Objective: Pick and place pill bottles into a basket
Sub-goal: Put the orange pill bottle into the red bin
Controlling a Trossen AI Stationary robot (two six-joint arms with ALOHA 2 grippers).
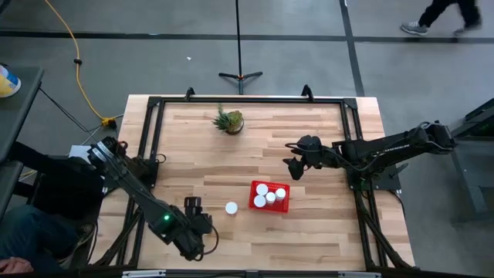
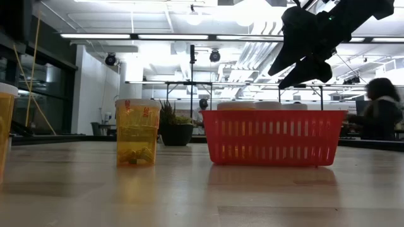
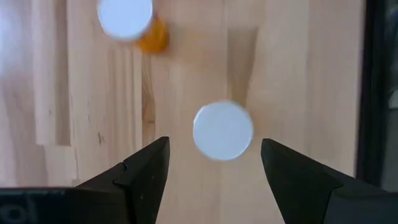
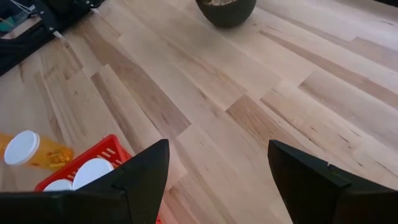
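The red basket (image 1: 282, 205) stands right of the table's middle and holds several white-capped bottles (image 1: 262, 190). It also shows in the low view (image 2: 273, 146) and the right wrist view (image 4: 99, 154). One amber bottle with a white cap (image 1: 231, 208) stands on the table left of the basket. Another bottle's cap (image 3: 222, 130) shows below my left gripper (image 3: 214, 146). That gripper is open, points down, and has a finger on either side of the cap without touching it. My right gripper (image 1: 292, 167) is open and empty, in the air beyond the basket.
A small spiky green potted plant (image 1: 229, 120) stands near the table's far edge. A black frame (image 1: 154, 104) runs around the tabletop. A person (image 2: 380, 108) sits in the room behind, and another shows at the high view's lower left (image 1: 23, 232).
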